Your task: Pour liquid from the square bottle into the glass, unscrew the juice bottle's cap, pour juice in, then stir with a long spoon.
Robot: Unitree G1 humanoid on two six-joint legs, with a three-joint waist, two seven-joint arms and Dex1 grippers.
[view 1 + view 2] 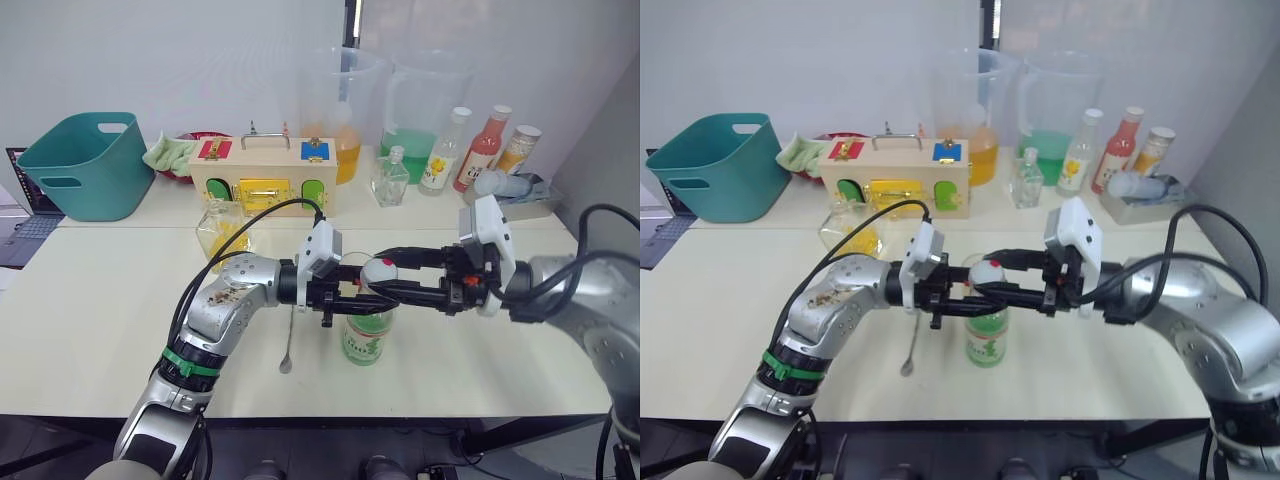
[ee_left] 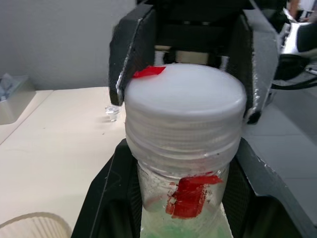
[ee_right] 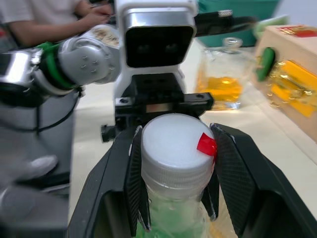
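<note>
At the near edge of the cream table (image 1: pixel 90 340) the juice bottle (image 1: pixel 367 335) stands upright, its green-and-white label facing the camera, and both arms reach in level from either side to meet at its top. The left gripper (image 1: pixel 352 292) has its black fingers closed around the bottle's neck just under the cap (image 1: pixel 380 270), while the right gripper (image 1: pixel 392 280) comes from the opposite side with its fingers pressed against the sides of the cap itself; a red patch marks the cap's top edge. Just left of the bottle, under the left forearm, the long spoon (image 1: pixel 288 345) lies flat on the table, bowl toward the near edge. The glass (image 1: pixel 352 266) stands right behind the two grippers and is largely screened by them. Farther back and to the left sits the square bottle (image 1: pixel 224 229) with its yellow liquid (image 1: pixel 228 240). Behind it is a wooden latch box (image 1: pixel 262 176) with coloured doors, and a teal tub (image 1: pixel 78 165) stands at the far left. Along the back are two large clear jugs (image 1: pixel 345 110), one holding orange liquid and one green, a small glass flask (image 1: pixel 391 178), and three more bottles (image 1: pixel 483 148) beside a grey tray (image 1: pixel 532 203).
</note>
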